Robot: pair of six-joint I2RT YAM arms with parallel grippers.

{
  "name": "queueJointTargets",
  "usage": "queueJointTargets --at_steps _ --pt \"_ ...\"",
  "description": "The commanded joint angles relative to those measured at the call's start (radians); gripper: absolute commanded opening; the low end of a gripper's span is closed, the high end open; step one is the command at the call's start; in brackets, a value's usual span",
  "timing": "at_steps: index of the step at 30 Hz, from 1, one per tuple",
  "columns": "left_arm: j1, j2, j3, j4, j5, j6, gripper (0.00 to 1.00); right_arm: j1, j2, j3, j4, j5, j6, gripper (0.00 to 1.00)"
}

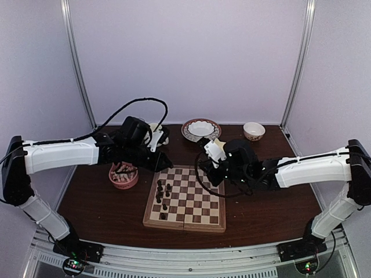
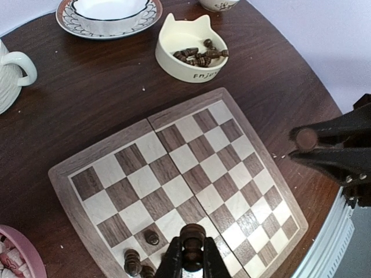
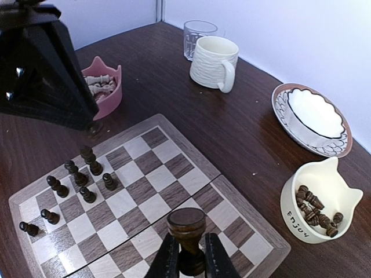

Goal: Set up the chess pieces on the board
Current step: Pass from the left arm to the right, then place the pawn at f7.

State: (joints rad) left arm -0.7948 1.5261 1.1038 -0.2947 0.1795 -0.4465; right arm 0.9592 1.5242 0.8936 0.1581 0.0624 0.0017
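Observation:
The board (image 1: pixel 197 204) lies in the middle of the table, with several dark chess pieces (image 1: pixel 162 191) standing on its left columns. My left gripper (image 1: pixel 165 163) hovers over the board's far-left corner, shut on a dark piece (image 2: pixel 193 236) that stands upright between its fingers (image 2: pixel 173 263). My right gripper (image 1: pixel 207 172) hangs above the board's far-right part, shut on another dark piece (image 3: pixel 186 223). More dark pieces (image 3: pixel 316 205) lie in a cream cat-shaped bowl (image 3: pixel 342 191). Pale pieces (image 3: pixel 99 84) fill a pink bowl (image 1: pixel 123 176).
Behind the board stand a ribbed white mug (image 3: pixel 213 62), a clear glass (image 3: pixel 199 33), a patterned plate holding a white dish (image 1: pixel 200 128) and a small bowl (image 1: pixel 254 131). The pink bowl sits just left of the board.

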Motion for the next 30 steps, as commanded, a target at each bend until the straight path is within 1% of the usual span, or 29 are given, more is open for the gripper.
queueJointTargets --at_steps 1,3,7,9,10,12,15,30 --pt "-0.008 0.050 0.049 -0.040 -0.066 0.059 0.08 -0.023 -0.066 -0.034 0.048 0.067 0.063 0.12" --pt "-0.015 0.073 0.069 -0.059 -0.075 0.074 0.08 -0.027 -0.076 -0.041 0.050 0.092 0.078 0.13" --pt "-0.028 0.130 0.122 -0.098 -0.144 0.101 0.08 -0.043 -0.073 -0.041 0.036 0.129 0.106 0.13" --pt "-0.029 0.175 0.153 -0.107 -0.164 0.110 0.08 -0.049 -0.072 -0.040 0.035 0.132 0.118 0.12" --pt "-0.029 0.199 0.180 -0.129 -0.202 0.115 0.08 -0.050 -0.072 -0.042 0.034 0.131 0.123 0.12" --pt "-0.030 0.243 0.216 -0.174 -0.231 0.125 0.08 -0.051 -0.076 -0.046 0.037 0.129 0.130 0.12" --pt "-0.030 0.277 0.222 -0.179 -0.258 0.137 0.08 -0.053 -0.079 -0.048 0.040 0.123 0.132 0.13" --pt "-0.035 0.383 0.307 -0.258 -0.233 0.150 0.09 -0.054 -0.093 -0.050 0.038 0.116 0.127 0.13"
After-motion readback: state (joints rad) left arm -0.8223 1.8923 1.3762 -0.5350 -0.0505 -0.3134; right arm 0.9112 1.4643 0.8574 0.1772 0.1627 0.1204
